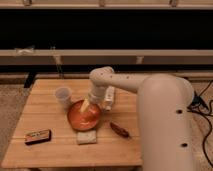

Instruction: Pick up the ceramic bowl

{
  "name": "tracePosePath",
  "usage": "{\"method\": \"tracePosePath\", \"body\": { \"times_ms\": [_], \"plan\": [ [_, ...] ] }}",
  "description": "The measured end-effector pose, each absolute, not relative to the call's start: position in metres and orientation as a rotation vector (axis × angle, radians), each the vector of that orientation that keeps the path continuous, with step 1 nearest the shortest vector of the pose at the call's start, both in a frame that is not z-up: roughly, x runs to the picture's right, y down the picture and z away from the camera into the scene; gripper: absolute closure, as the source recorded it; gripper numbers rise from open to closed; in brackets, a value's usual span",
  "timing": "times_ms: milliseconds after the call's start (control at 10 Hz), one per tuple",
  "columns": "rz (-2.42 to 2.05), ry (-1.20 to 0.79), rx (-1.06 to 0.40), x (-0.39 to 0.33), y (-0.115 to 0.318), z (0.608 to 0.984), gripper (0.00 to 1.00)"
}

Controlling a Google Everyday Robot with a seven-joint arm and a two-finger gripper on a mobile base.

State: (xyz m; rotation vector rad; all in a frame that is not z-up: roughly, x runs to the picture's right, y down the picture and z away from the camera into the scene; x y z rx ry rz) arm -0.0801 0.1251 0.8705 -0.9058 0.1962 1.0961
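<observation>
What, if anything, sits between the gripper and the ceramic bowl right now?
Nothing visible. The gripper hangs right at the far rim of the ceramic bowl; the white cup stands beside the bowl, not between them.

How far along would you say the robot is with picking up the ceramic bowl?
Done: the approach. The pincer sits low at the far rim of the ceramic bowl. In hand: taking hold of that rim, though it cannot be seen whether a grip has been made. Left: the lift, since the bowl rests flat on the wooden table.
</observation>
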Motion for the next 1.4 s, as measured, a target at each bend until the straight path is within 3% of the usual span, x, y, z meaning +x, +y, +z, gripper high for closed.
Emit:
{"method": "tracePosePath", "body": {
  "times_ms": [600,700,1400],
  "plan": [
    [1.107,0.198,-0.921,-0.072,0.137,0.872,0.95],
    [1.115,0.186,-0.917,-0.068,0.134,0.866,1.0],
    [1.197,0.006,-0.874,-0.043,0.065,0.801,1.0]
  ]
}}
